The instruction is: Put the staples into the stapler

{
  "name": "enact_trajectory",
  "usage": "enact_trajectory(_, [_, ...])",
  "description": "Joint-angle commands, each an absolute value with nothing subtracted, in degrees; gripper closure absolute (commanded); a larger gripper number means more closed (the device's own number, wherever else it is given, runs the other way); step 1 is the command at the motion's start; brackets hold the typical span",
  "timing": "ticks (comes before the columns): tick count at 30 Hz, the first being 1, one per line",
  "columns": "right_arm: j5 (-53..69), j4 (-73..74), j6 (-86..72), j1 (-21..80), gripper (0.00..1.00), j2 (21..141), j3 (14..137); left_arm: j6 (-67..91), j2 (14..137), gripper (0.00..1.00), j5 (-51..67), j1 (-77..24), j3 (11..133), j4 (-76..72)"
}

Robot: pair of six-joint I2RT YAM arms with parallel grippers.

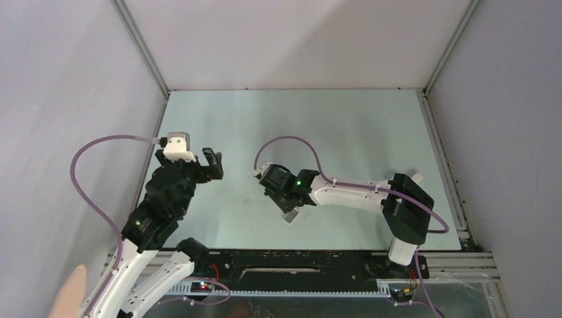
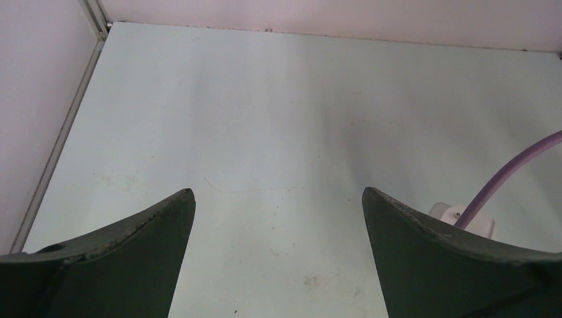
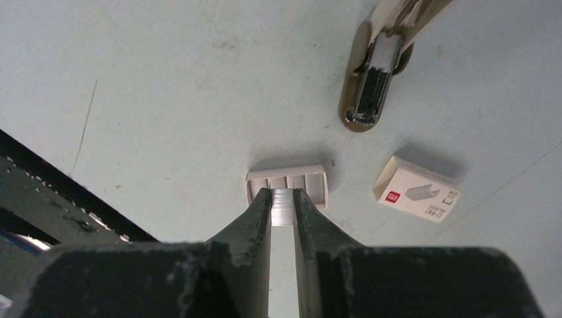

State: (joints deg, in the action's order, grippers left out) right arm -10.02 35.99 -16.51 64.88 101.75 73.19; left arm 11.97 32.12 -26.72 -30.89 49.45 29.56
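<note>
In the right wrist view my right gripper (image 3: 283, 193) is shut on a silvery strip of staples (image 3: 283, 208), held just over a small grey ribbed tray (image 3: 317, 184) on the table. The open beige stapler (image 3: 371, 93) lies beyond it at the upper right, its metal channel showing. A small white printed box (image 3: 417, 190) lies to the right of the tray. In the top view the right gripper (image 1: 286, 204) is near the table's middle with the tray (image 1: 290, 216) below it. My left gripper (image 2: 278, 195) is open and empty over bare table, at the left in the top view (image 1: 212, 162).
The pale green table (image 1: 344, 126) is walled by white panels with metal edge rails. The right arm's purple cable (image 2: 504, 179) and a white connector (image 2: 457, 215) show at the right in the left wrist view. A black rail (image 3: 59, 199) runs along the near table edge.
</note>
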Motion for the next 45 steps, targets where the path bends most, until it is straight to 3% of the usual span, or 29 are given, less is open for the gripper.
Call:
enact_trajectory(1, [-8.6, 29.3, -14.9, 62.3, 0.86, 98.8, 71.1, 12.3, 31.1, 0.0, -26.9, -30.5, 48.6, 28.6])
enact_trajectory(23, [-4.5, -1.8, -9.1, 53.6, 0.87, 98.0, 57.8, 11.7, 34.7, 0.0, -27.2, -29.8, 46.0, 26.7])
enact_trajectory(45, [-4.2, -3.5, -8.4, 53.1, 0.88, 101.9, 57.0, 11.8, 35.2, 0.0, -26.3, -28.9, 45.7, 26.8])
